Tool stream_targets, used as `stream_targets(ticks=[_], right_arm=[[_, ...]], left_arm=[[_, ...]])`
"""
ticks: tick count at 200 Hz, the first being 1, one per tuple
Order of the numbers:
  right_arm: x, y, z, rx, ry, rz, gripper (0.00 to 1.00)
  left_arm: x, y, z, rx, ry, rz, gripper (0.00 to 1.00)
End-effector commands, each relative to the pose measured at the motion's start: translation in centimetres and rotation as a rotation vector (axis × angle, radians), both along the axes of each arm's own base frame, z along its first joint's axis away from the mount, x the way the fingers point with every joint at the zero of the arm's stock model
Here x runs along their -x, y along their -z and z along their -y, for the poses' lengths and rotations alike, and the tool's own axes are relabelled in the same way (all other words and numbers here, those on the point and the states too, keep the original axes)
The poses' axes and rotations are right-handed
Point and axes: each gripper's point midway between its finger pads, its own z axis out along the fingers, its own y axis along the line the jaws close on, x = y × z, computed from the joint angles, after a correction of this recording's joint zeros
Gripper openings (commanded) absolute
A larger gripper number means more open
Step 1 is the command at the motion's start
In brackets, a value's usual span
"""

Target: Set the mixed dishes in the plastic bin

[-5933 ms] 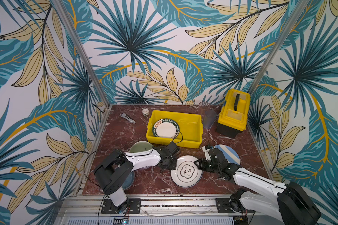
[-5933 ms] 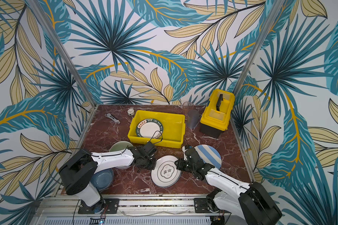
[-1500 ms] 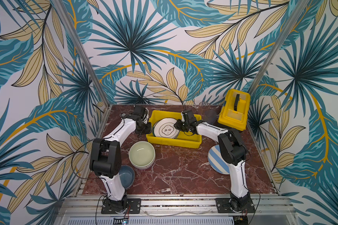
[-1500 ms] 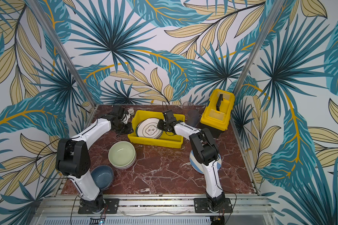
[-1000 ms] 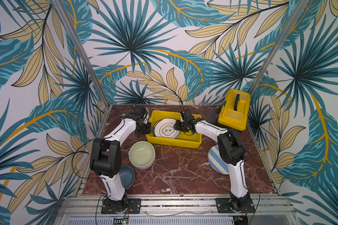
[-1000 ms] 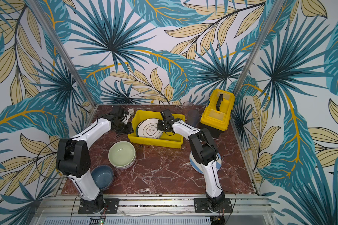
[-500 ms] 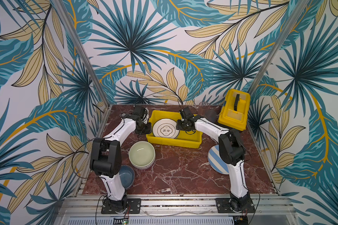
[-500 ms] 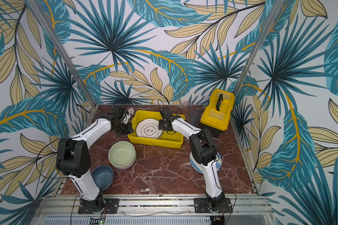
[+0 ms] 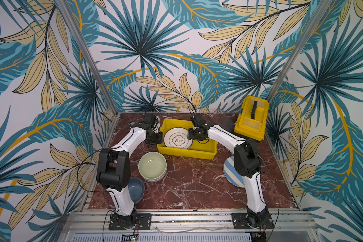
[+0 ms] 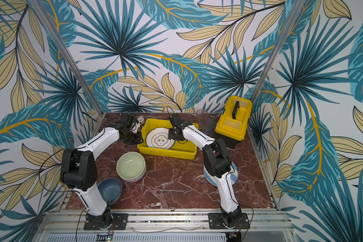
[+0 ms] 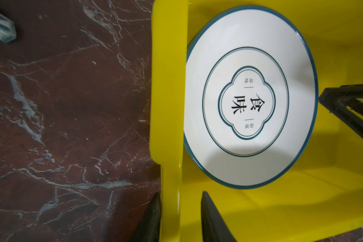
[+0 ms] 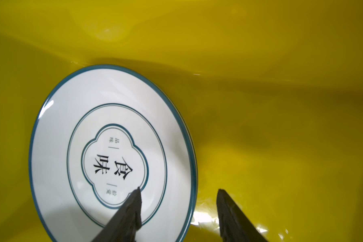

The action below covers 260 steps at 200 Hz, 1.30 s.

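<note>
A: Start at the right gripper (image 12: 178, 191). What is it doing?
B: Its jaws are apart and it holds nothing. It hangs inside the bin (image 12: 260, 62), one finger over the printed plate (image 12: 113, 150), the other past the plate's edge over the yellow floor. The plate lies flat at the bin's end nearer the left arm.
A: And the left gripper (image 11: 180, 193)?
B: It sits astride the bin's wall, one finger outside and one inside. It looks clamped there, I'd guess to steady the tub.
A: What is outside the bin?
B: Green bowls (image 9: 152, 165) stacked mid-worktop, a blue bowl (image 9: 137, 187) partly behind the left arm, and a striped plate (image 9: 231, 174) half hidden by the right arm. Two tumblers (image 10: 208, 124) stand between the bin and the toolbox (image 9: 250, 117).
A: How would they handle?
B: The plates and bowls look glazed, so stiff, slick and likely to chip. I'd pinch a bowl over its rim. The striped plate lies flat, so its lip is the only hold. The tumblers seem light and thin, easy to tip or squash, so take them gently by the side.
A: And the surface?
B: A smooth red marbled worktop (image 9: 197, 184), so dishes may skid when nudged. Leaf-papered walls close three sides, and the tumblers' corner is tight
</note>
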Motion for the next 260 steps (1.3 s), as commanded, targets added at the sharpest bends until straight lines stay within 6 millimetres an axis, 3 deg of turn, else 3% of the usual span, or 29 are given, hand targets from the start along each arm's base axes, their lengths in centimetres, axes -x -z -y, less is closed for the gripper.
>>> stream_targets(ticks=[1, 43, 112, 172, 211, 260], right_arm=[[1.3, 2.5, -0.1, 0.032, -0.007, -0.085, 0.60], [1.8, 3.2, -0.7, 0.010, -0.014, -0.115, 0.62], [1.9, 3.0, -3.7, -0.098, -0.059, -0.112, 0.62], [1.8, 2.9, -4.5, -0.124, -0.068, -0.109, 0.62], [2.0, 1.2, -1.8, -0.003, -0.032, -0.074, 0.64], [3.5, -4.9, 2.0, 0.061, -0.008, 0.014, 0.68]], left_arm=[[-1.0, -0.8, 0.5, 0.023, 0.018, 0.026, 0.33], [-0.9, -0.8, 0.5, 0.024, 0.017, 0.025, 0.33], [-0.9, -1.1, 0.6, 0.033, 0.016, 0.029, 0.32], [-0.8, -1.4, 0.5, 0.033, 0.012, 0.035, 0.32], [-0.8, -2.3, -0.2, 0.004, -0.021, 0.062, 0.34], [-1.0, -5.8, -1.3, -0.011, -0.050, 0.146, 0.55]])
